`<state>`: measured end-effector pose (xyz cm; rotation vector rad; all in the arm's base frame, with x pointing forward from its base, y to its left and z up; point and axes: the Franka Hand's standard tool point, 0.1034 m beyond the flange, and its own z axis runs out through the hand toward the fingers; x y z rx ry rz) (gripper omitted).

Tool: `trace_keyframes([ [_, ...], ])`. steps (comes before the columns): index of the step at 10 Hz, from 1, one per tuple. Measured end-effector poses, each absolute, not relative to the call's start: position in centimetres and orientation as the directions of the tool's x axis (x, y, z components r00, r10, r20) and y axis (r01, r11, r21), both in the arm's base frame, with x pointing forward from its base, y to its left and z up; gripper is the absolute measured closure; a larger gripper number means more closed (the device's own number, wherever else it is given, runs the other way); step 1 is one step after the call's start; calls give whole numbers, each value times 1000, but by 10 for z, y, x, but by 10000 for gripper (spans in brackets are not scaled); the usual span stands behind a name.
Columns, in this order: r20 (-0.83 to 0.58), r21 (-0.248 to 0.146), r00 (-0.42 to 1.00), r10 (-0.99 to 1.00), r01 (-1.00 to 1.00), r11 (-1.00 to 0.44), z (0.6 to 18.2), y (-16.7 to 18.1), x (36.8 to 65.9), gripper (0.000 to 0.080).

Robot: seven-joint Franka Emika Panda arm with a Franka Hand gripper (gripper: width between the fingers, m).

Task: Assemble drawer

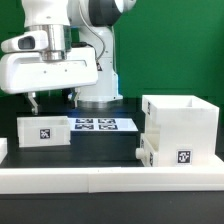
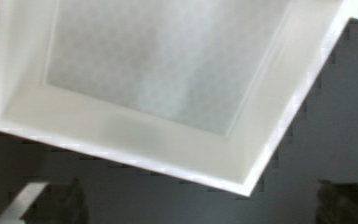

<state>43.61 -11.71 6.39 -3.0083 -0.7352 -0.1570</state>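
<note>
A small white open-top tray (image 1: 45,130) with a black-and-white tag on its front stands on the dark table at the exterior view's left. My gripper (image 1: 50,100) hangs just above it, open and empty. In the wrist view the tray (image 2: 158,80) fills most of the frame, seen from above, with its hollow inside showing. The gripper (image 2: 197,200) has its dark fingertips (image 2: 51,200) spread wide, beyond the tray's near rim and not touching it. The large cube-like shell (image 1: 182,120) stands at the right. A second tagged tray (image 1: 170,155) sits in its lower left side.
The marker board (image 1: 95,125) lies flat on the table between the left tray and the shell. A low white border rail (image 1: 100,178) runs along the table's front edge. The robot's base (image 1: 98,100) stands behind the marker board.
</note>
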Motion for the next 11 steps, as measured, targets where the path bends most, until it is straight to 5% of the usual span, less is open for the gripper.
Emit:
trace_keyframes([
  [4, 99, -17, 941, 324, 327, -945, 39, -105, 402, 151],
  [11, 102, -13, 943, 317, 320, -947, 5, -101, 388, 173],
])
